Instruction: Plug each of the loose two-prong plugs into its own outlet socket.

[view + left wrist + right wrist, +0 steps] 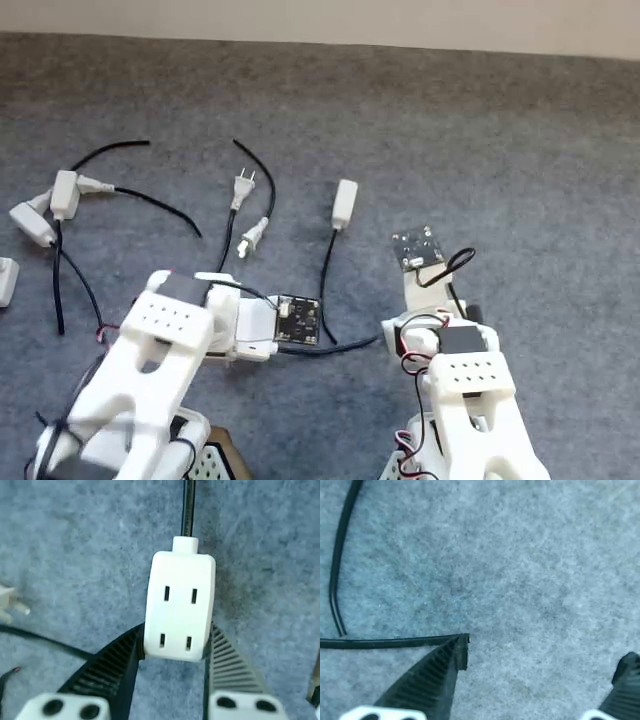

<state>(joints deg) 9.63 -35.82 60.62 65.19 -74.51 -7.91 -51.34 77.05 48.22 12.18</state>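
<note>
A white outlet socket block (pixel 179 605) with two pairs of slots facing the camera sits between my left gripper's (pixel 175 639) black fingers, which are shut on its sides. Its black cord (pixel 187 507) runs away over the carpet. Two loose white two-prong plugs (pixel 243 186) (pixel 253 237) lie on the grey carpet beyond the left arm (pixel 170 330). One plug (pixel 9 604) lies off to the side in the left wrist view. Another white socket (pixel 344 203) lies between the arms. My right gripper (pixel 542 661) is open just above bare carpet, one fingertip (pixel 459 652) by a black cord (pixel 385 642).
Three more white sockets (pixel 64 193) (pixel 32 225) (pixel 5 281) with black cords lie at the far left of the carpet. Black cords (pixel 325 290) cross the carpet between the arms. The right arm (pixel 450 350) stands at the lower right.
</note>
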